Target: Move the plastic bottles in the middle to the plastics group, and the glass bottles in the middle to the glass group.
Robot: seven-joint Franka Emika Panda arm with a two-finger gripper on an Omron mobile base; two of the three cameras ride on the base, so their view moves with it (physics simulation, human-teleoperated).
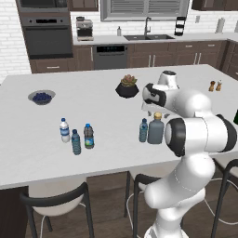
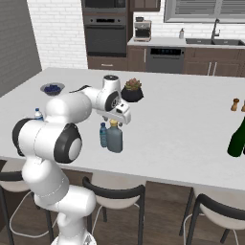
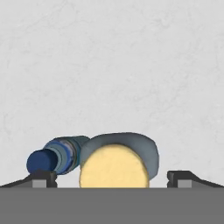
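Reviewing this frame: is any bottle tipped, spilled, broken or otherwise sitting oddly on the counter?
Nothing stands out. The grey-blue glass bottle and the small blue bottle beside it stand upright, as do the three water bottles to the left. No spill on the counter. The open gripper hangs over the glass bottle's stopper.

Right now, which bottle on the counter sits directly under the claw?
The broad grey-blue glass bottle with the tan stopper; the open claw hangs over it. It's far wider than the slim blue bottle beside it.
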